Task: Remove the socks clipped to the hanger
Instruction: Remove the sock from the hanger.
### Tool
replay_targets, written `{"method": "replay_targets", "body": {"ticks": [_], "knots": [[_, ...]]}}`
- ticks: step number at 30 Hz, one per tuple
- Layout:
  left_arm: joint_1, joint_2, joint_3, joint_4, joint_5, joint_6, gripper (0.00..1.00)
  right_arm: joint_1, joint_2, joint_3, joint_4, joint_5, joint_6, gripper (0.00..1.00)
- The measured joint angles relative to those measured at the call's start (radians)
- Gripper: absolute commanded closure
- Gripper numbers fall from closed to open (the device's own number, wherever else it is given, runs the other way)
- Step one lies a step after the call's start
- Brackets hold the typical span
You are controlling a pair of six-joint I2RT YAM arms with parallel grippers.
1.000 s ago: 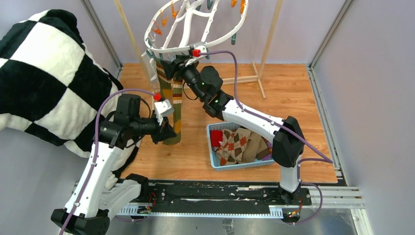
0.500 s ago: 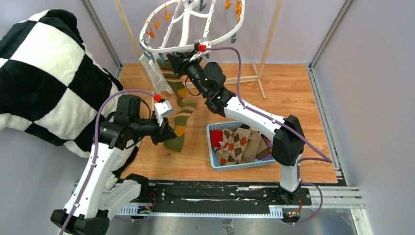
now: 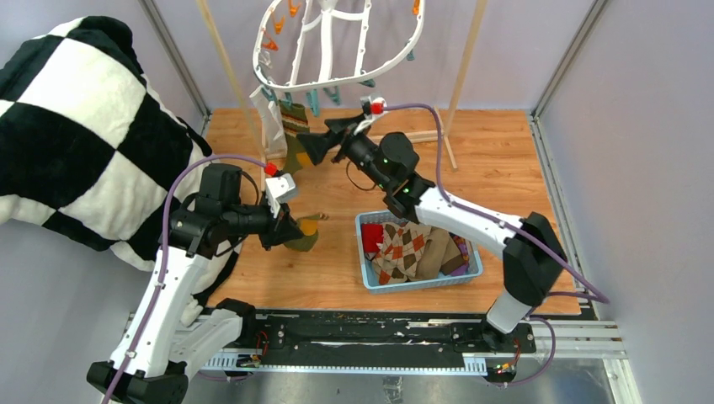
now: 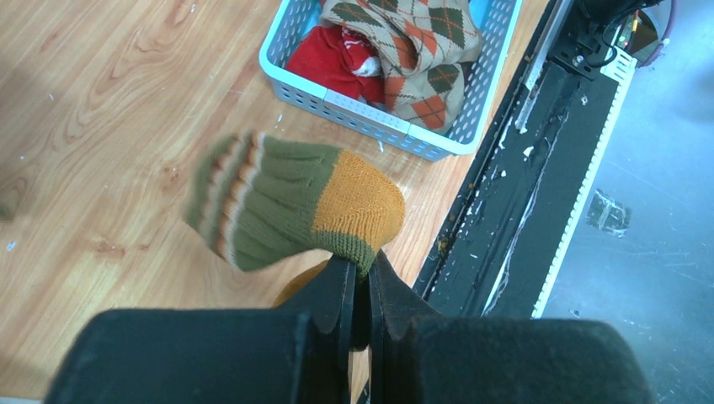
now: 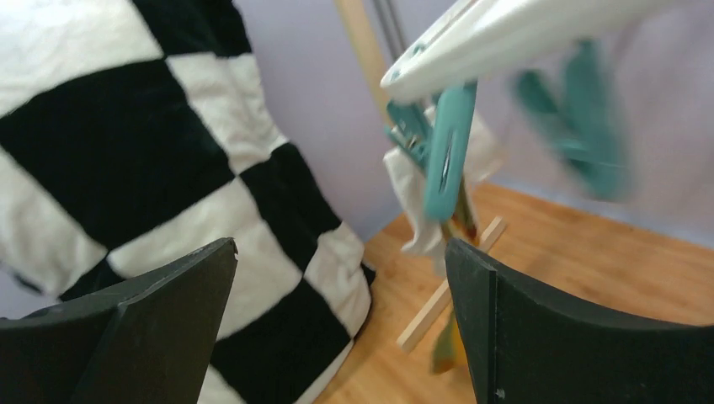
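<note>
Wooden worktop (image 3: 505,168) below white oval plastic hanger (image 5: 522,34): left pincer (image 4: 360,278) clamped on mustard end of soft, light olive knit sock (image 4: 286,202), right pincer (image 5: 341,244) wide open, empty, near two clipped socks (image 3: 271,122), best pinched just under clips.

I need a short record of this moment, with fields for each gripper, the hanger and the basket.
left gripper: shut on olive sock with orange patch
right gripper: open, holds nothing, near hanger
white sock: clipped on hanger
basket: holds argyle sock and red sock
</note>
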Motion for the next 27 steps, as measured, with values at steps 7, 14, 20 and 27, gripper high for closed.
{"method": "replay_targets", "body": {"ticks": [7, 14, 20, 27], "knots": [[0.0, -0.004, 0.012, -0.001, 0.001, 0.014, 1.0, -0.008, -0.237, -0.372, 0.115, -0.158, 0.076, 0.0], [0.0, -0.003, 0.062, -0.002, 0.009, 0.015, 1.0, -0.011, -0.319, -0.554, 0.2, -0.44, 0.136, 0.0], [-0.001, 0.011, 0.108, -0.002, 0.035, 0.005, 1.0, -0.001, -0.28, -0.565, 0.222, -0.603, 0.129, 0.0], [-0.002, 0.012, 0.13, -0.002, 0.047, -0.014, 1.0, 0.037, -0.156, -0.511, 0.244, -0.685, 0.117, 0.06]]}}
